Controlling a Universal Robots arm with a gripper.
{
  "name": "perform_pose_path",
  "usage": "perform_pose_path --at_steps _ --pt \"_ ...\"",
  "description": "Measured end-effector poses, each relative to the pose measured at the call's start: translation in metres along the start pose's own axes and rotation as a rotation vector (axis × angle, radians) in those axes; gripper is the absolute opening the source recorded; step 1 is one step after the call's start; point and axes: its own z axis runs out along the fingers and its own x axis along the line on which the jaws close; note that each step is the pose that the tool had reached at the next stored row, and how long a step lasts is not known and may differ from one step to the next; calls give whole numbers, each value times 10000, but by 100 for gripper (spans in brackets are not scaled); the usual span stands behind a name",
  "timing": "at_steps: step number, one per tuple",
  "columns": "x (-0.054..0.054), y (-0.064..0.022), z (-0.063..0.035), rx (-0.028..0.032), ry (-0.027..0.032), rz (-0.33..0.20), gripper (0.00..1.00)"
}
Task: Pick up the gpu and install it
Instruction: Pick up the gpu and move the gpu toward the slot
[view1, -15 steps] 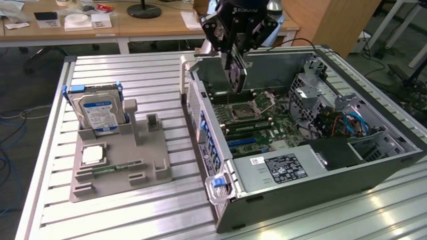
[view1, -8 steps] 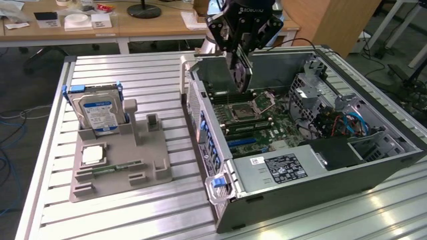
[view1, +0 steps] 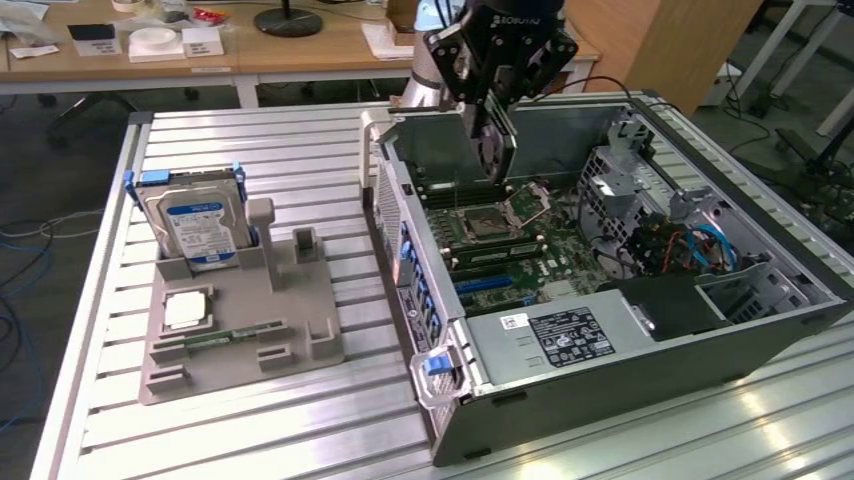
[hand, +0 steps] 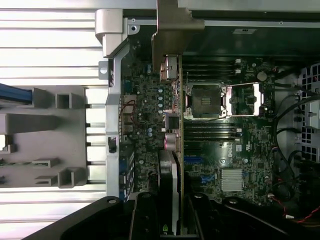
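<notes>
The gpu (view1: 493, 150) is matt, the table (view1: 267, 150) ribbed shiny metal.

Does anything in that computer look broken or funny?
Nothing looks broken or spilled. The computer case lies on its side, opened up, and its processor socket sits empty with the frame flipped open. The gripper holds the gpu on edge above the motherboard.

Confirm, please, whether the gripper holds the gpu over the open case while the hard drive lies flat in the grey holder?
No: the exterior view shows the hard drive standing upright in the grey holder; the gripper does hold the gpu over the case.
</notes>
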Motion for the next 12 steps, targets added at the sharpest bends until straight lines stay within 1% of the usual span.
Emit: perform_pose_path --at_steps 12 --pt "-141 4 2 1 1 -1 28"
